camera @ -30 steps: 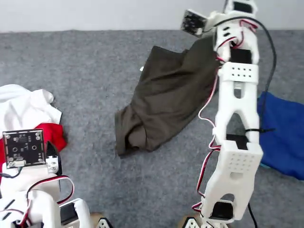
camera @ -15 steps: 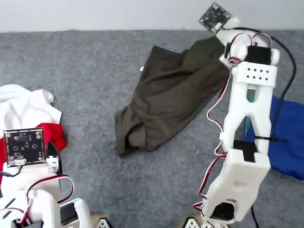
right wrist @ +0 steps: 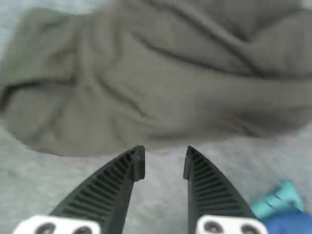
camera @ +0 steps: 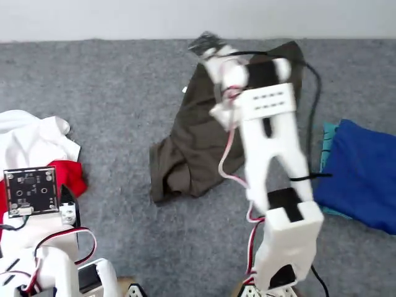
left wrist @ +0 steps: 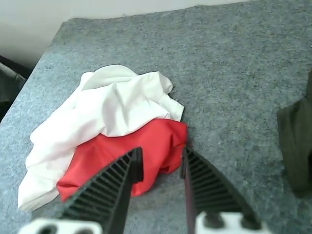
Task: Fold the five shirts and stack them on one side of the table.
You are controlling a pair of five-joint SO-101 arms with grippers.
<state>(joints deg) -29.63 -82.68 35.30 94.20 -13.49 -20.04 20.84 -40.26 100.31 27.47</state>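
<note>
A crumpled dark olive shirt (camera: 192,142) lies mid-table, and the right arm (camera: 266,105) stretches over its far part. In the right wrist view my right gripper (right wrist: 163,158) is open and empty, hovering above the olive shirt (right wrist: 146,73) near its edge. A white shirt (camera: 31,139) lies bunched over a red shirt (camera: 71,173) at the table's left. My left gripper (left wrist: 160,163) is open and empty above the red shirt (left wrist: 122,156), with the white shirt (left wrist: 107,107) just beyond. A blue shirt (camera: 362,173) lies at the right.
A teal cloth (camera: 327,139) peeks from under the blue shirt, seen also as the teal cloth (right wrist: 273,200) beside the right gripper. The left arm's camera board (camera: 31,192) sits at the near left. Bare grey carpet (camera: 117,93) lies between the two piles.
The right arm has swung from the far right corner leftward, so its wrist is over the olive shirt's far part. The left arm and the shirts have stayed put.
</note>
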